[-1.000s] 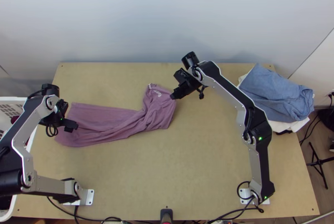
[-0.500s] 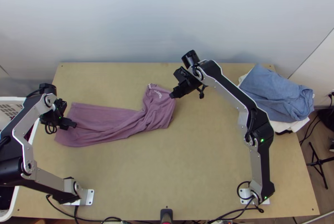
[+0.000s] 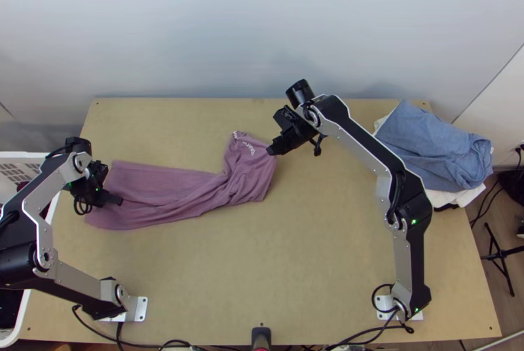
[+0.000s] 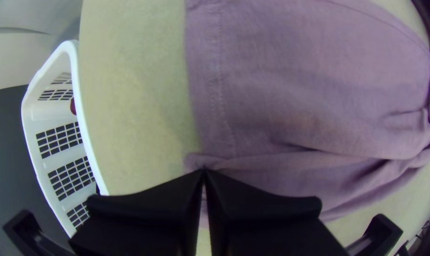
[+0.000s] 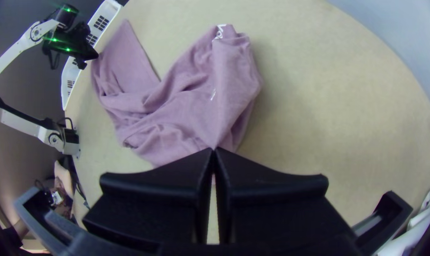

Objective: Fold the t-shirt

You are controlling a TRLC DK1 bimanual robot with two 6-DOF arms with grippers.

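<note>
A mauve t-shirt [image 3: 170,184] lies as a long folded strip across the table's left half, bunched and creased toward its lettered right end. Over its left end is my left gripper [image 3: 120,201]. In the left wrist view the left gripper [image 4: 204,171] is shut, tips together over the shirt [image 4: 295,95] near a hem; cloth is pinched between them. My right gripper [image 3: 269,151] stands at the shirt's right end. The right wrist view shows the right gripper [image 5: 214,150] shut on the shirt [image 5: 191,109], a ridge of cloth running up to its tips.
A blue folded cloth [image 3: 432,148] rests on white cloth [image 3: 455,198] at the table's right edge. A white basket [image 3: 19,167] stands off the left edge. Bare wood [image 3: 262,266] extends in front of the shirt.
My left gripper has come down to the shirt's left end, with little sideways shift. The right gripper and the shirt have hardly moved.
</note>
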